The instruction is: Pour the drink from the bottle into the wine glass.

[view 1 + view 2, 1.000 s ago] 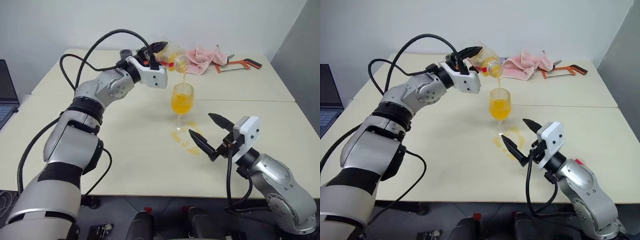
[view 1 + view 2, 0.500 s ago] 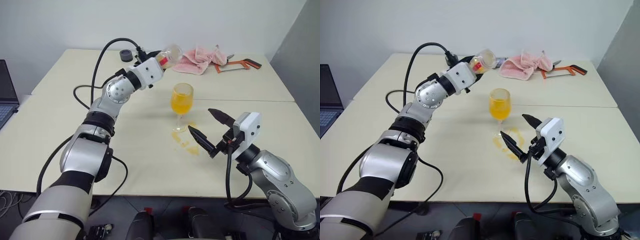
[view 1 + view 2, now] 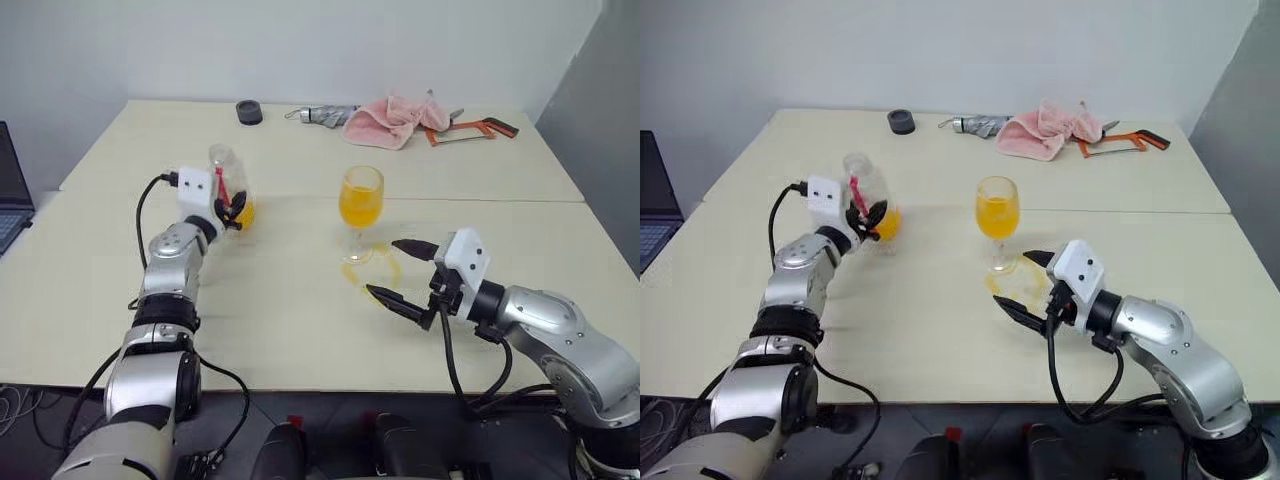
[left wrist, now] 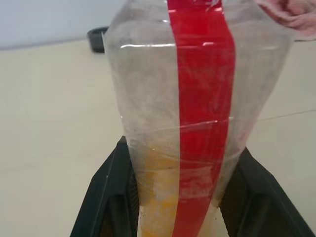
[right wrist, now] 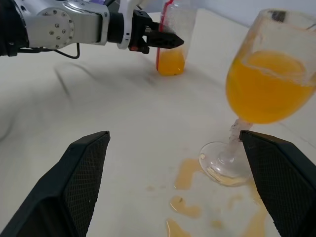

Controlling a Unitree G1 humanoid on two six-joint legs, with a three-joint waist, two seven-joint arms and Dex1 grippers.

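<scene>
The wine glass [image 3: 360, 198] stands at mid-table, its bowl well filled with the orange drink [image 5: 264, 91]. To its left is the clear bottle [image 3: 229, 186] with the red stripe. It is upright and uncapped, with a little drink left in its bottom. My left gripper [image 3: 234, 206] is shut on its lower part, and black fingers [image 4: 106, 197] press both sides of the bottle [image 4: 197, 98]. The base is at or just above the table; I cannot tell which. My right gripper [image 3: 383, 267] is open near the glass's foot, on its near right side, and holds nothing.
Orange spill [image 3: 372, 273] lies on the table around the glass's foot. At the far edge are a small black round thing [image 3: 249, 111], a grey object [image 3: 325, 116], a pink cloth [image 3: 395, 115] and a red-handled tool [image 3: 475, 128]. A laptop [image 3: 10, 190] sits at the far left.
My left arm has swung the bottle from above the glass leftward and down, turning it from tipped to upright. Pouring has stopped. The right gripper has hardly shifted.
</scene>
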